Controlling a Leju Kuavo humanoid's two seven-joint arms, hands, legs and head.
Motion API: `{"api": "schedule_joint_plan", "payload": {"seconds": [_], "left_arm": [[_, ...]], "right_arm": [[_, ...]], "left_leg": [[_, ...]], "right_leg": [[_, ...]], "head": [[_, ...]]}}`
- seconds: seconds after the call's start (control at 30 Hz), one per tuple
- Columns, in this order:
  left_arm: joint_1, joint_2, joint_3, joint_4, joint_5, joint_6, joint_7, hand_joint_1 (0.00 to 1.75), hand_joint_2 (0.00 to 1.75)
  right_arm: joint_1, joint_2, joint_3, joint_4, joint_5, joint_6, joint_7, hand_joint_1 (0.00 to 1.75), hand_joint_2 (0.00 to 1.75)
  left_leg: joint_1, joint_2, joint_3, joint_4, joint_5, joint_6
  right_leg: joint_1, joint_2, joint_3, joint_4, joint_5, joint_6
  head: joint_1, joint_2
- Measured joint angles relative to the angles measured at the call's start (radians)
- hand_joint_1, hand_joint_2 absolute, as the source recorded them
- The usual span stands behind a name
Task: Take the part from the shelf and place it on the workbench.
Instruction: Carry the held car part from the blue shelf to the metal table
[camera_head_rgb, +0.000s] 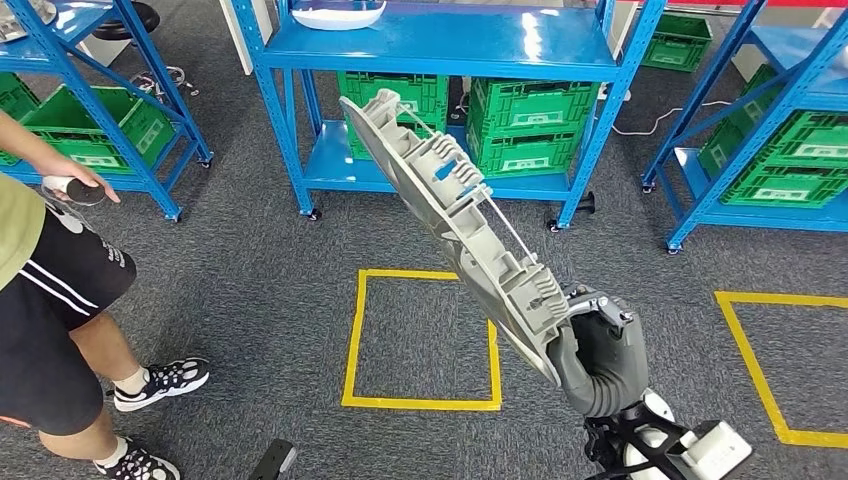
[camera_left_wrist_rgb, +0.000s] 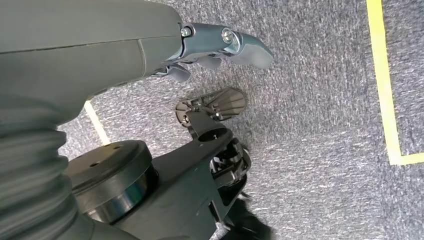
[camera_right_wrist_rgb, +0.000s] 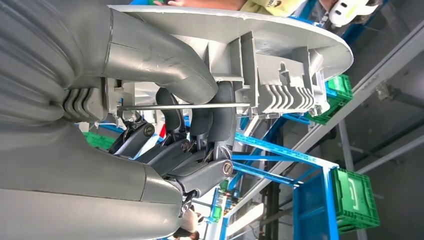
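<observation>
long grey ribbed plastic part (camera_head_rgb: 455, 215) is gripped at its lower end by the right hand (camera_head_rgb: 598, 345), slanting up over grey carpet toward the blue metal shelf (camera_head_rgb: 440, 45). left hand (camera_left_wrist_rgb: 220, 45) hangs empty, fingers loosely apart.

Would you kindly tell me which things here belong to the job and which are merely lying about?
Belongs to the job:
- grey plastic part, held at its lower end
- right robot hand, gripping it
- blue shelf

Lying about:
- green crates
- yellow floor square
- person standing nearby
- left robot hand, hanging over the carpet
</observation>
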Motion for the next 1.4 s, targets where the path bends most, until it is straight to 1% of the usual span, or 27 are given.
{"api": "schedule_joint_plan", "payload": {"seconds": [0.03,0.07,0.13,0.23,0.27,0.33,0.37,0.4,0.43,0.47,0.5,0.57,0.6,0.67,0.73,0.8,0.87,0.9,0.93,0.97,1.03,1.07,1.1,1.13,1.23,1.3,1.4], "left_arm": [[0.0,0.0,0.0,0.0,0.0,0.0,-0.004,0.0,1.75],[0.0,0.0,0.001,0.0,0.0,0.001,-0.006,0.0,1.75],[-0.001,0.0,0.001,0.0,-0.006,-0.002,-0.012,0.0,1.75],[0.0,0.001,0.001,-0.002,-0.03,-0.006,-0.024,0.0,1.75],[0.0,0.001,0.001,-0.002,-0.038,-0.004,-0.027,0.0,1.75],[0.001,0.002,0.001,-0.002,-0.05,0.002,-0.03,0.0,1.75],[0.003,0.002,0.001,-0.002,-0.054,0.005,-0.03,0.0,1.75],[0.004,0.002,0.001,-0.001,-0.056,0.008,-0.03,0.0,1.75],[0.005,0.002,0.001,-0.001,-0.057,0.012,-0.03,0.0,1.75],[0.005,0.002,0.001,-0.002,-0.058,0.015,-0.029,0.0,1.75],[0.004,0.002,0.001,-0.002,-0.059,0.017,-0.029,0.0,1.75],[0.004,0.003,0.001,-0.001,-0.06,0.019,-0.029,0.0,1.75],[0.004,0.003,0.001,-0.001,-0.06,0.02,-0.029,0.0,1.75],[0.004,0.003,0.001,-0.001,-0.061,0.02,-0.029,0.0,1.75],[0.004,0.002,0.001,-0.002,-0.064,0.023,-0.029,0.0,1.75],[0.003,0.001,0.001,-0.002,-0.07,0.027,-0.03,0.0,1.75],[0.003,0.001,0.0,-0.002,-0.075,0.03,-0.03,0.0,1.75],[0.005,0.0,0.0,-0.002,-0.077,0.03,-0.03,0.0,1.75],[0.006,0.0,0.0,-0.002,-0.078,0.03,-0.029,0.0,1.75],[0.007,-0.001,0.0,-0.002,-0.078,0.03,-0.029,0.0,1.75],[0.008,-0.003,0.0,-0.002,-0.078,0.03,-0.029,0.0,1.75],[0.007,-0.003,0.0,-0.001,-0.078,0.031,-0.029,0.0,1.75],[0.005,-0.004,0.0,-0.001,-0.078,0.031,-0.029,0.0,1.75],[0.005,-0.004,0.0,-0.001,-0.078,0.031,-0.029,0.0,1.75],[0.004,-0.004,0.0,-0.001,-0.079,0.031,-0.029,0.0,1.75],[0.001,-0.004,-0.001,-0.002,-0.08,0.031,-0.029,0.0,1.75],[0.003,-0.004,-0.001,-0.002,-0.08,0.031,-0.029,0.0,1.75]], "right_arm": [[-0.001,0.0,0.0,0.0,0.0,0.001,0.001,1.75,1.75],[-0.003,0.0,0.0,0.0,0.0,0.002,0.001,1.75,1.75],[-0.004,0.0,0.0,-0.001,0.0,0.003,0.002,1.75,1.75],[-0.006,0.0,0.0,-0.002,-0.001,0.006,0.002,1.75,1.75],[-0.006,0.0,0.0,-0.003,-0.001,0.008,0.003,1.75,1.75],[-0.006,0.0,0.0,-0.002,-0.001,0.011,0.003,1.75,1.75],[-0.006,0.0,0.0,-0.002,-0.001,0.011,0.004,1.75,1.75],[-0.006,0.0,0.0,-0.002,-0.001,0.011,0.004,1.75,1.75],[-0.008,0.0,0.0,-0.001,-0.001,0.011,0.006,1.75,1.75],[-0.01,0.0,0.0,-0.001,-0.001,0.011,0.007,1.75,1.75],[-0.013,0.0,0.0,-0.001,-0.001,0.011,0.008,1.75,1.75],[-0.023,0.0,0.0,-0.001,-0.002,0.012,0.01,1.75,1.75],[-0.027,0.0,0.0,0.0,-0.002,0.012,0.01,1.75,1.75],[-0.033,0.0,0.0,0.0,-0.002,0.011,0.011,1.75,1.75],[-0.037,0.0,0.0,0.001,-0.004,0.009,0.014,1.75,1.75],[-0.04,0.0,0.0,0.001,-0.007,0.004,0.017,1.75,1.75],[-0.039,0.0,0.0,0.001,-0.011,-0.002,0.018,1.75,1.75],[-0.037,0.0,0.0,0.001,-0.012,-0.004,0.019,1.75,1.75],[-0.035,0.0,0.0,0.001,-0.012,-0.006,0.02,1.75,1.75],[-0.033,0.0,0.0,0.002,-0.012,-0.007,0.02,1.75,1.75],[-0.033,-0.001,0.0,0.003,-0.012,-0.008,0.021,1.75,1.75],[-0.033,-0.001,0.0,0.003,-0.012,-0.008,0.02,1.75,1.75],[-0.033,-0.001,0.0,0.003,-0.013,-0.008,0.02,1.75,1.75],[-0.033,-0.001,0.0,0.004,-0.013,-0.008,0.02,1.75,1.75],[-0.03,-0.001,0.0,0.004,-0.012,-0.008,0.021,1.75,1.75],[-0.03,-0.001,0.0,0.004,-0.013,-0.009,0.019,1.75,1.75],[-0.026,-0.001,0.0,0.004,-0.015,-0.01,0.013,1.75,1.75]], "left_leg": [[0.0,-0.001,-0.005,0.003,0.003,-0.004],[-0.001,-0.001,-0.007,0.006,0.005,-0.01],[-0.003,-0.002,-0.011,0.006,0.003,-0.023],[-0.001,-0.001,-0.023,0.028,-0.015,-0.04],[0.0,-0.002,-0.04,0.068,-0.038,-0.044],[0.001,-0.002,-0.099,0.198,-0.107,-0.052],[0.002,-0.002,-0.126,0.257,-0.129,-0.054],[0.002,-0.002,-0.141,0.289,-0.133,-0.055],[0.001,-0.002,-0.14,0.286,-0.119,-0.054],[0.001,-0.002,-0.117,0.24,-0.085,-0.052],[0.001,-0.002,-0.081,0.167,-0.047,-0.049],[-0.003,-0.002,-0.015,0.049,-0.001,-0.039],[-0.006,-0.002,-0.001,0.022,0.0,-0.034],[-0.008,-0.003,0.002,0.014,-0.011,-0.02],[-0.004,-0.006,0.013,0.005,-0.02,-0.006],[-0.001,-0.007,0.027,0.0,-0.027,0.005],[-0.001,-0.008,0.036,0.0,-0.036,0.01],[-0.001,-0.008,0.04,0.001,-0.041,0.01],[-0.001,-0.009,0.048,0.001,-0.048,0.009],[-0.001,-0.01,0.057,0.002,-0.055,0.007],[-0.001,-0.01,0.079,0.001,-0.072,0.003],[-0.002,-0.01,0.087,0.001,-0.079,-0.002],[-0.002,-0.009,0.09,0.0,-0.085,-0.007],[-0.003,-0.009,0.093,0.0,-0.088,-0.014],[-0.004,-0.008,0.101,0.013,-0.087,-0.034],[-0.002,-0.007,0.063,0.085,-0.106,-0.042],[-0.001,-0.007,-0.058,0.263,-0.176,-0.046]], "right_leg": [[0.002,0.001,0.039,-0.058,0.014,-0.005],[0.005,0.001,0.063,-0.097,0.02,-0.012],[0.01,0.003,0.067,-0.113,0.014,-0.028],[0.006,0.003,0.066,-0.127,0.015,-0.052],[0.004,0.002,0.068,-0.129,0.021,-0.057],[0.004,0.0,0.069,-0.129,0.026,-0.063],[0.005,0.0,0.069,-0.129,0.025,-0.064],[0.006,0.0,0.07,-0.128,0.024,-0.064],[0.007,0.001,0.073,-0.128,0.022,-0.064],[0.007,0.001,0.078,-0.128,0.018,-0.063],[0.007,0.002,0.084,-0.128,0.014,-0.06],[0.008,0.003,0.092,-0.129,0.004,-0.051],[0.008,0.003,0.094,-0.129,-0.001,-0.046],[0.008,0.004,0.097,-0.123,-0.002,-0.033],[0.008,0.004,0.093,-0.098,-0.008,-0.022],[0.006,0.003,0.048,-0.017,-0.043,-0.013],[0.005,0.004,-0.039,0.113,-0.09,-0.006],[0.004,0.004,-0.079,0.16,-0.097,-0.005],[0.004,0.003,-0.103,0.174,-0.083,-0.005],[0.003,0.003,-0.107,0.148,-0.047,-0.005],[0.004,0.002,-0.071,0.016,0.054,-0.011],[0.007,0.001,-0.053,-0.045,0.081,-0.015],[0.01,0.0,-0.041,-0.084,0.095,-0.021],[0.013,0.0,-0.039,-0.101,0.095,-0.028],[0.012,0.002,-0.023,-0.112,0.089,-0.049],[0.008,0.002,-0.002,-0.117,0.08,-0.061],[0.008,0.002,0.023,-0.118,0.058,-0.068]], "head": [[0.0,0.0],[0.0,0.0],[0.0,0.0],[-0.003,0.0],[-0.006,0.0],[-0.011,0.0],[-0.012,0.0],[-0.012,0.0],[-0.012,0.0],[-0.013,0.0],[-0.014,0.0],[-0.015,0.0],[-0.015,0.0],[-0.015,0.0],[-0.014,0.0],[-0.011,0.0],[-0.007,0.0],[-0.006,0.0],[-0.005,0.0],[-0.004,0.0],[-0.001,0.0],[-0.001,0.0],[0.0,0.0],[0.001,0.0],[0.0,0.0],[-0.003,0.0],[-0.007,0.0]]}}
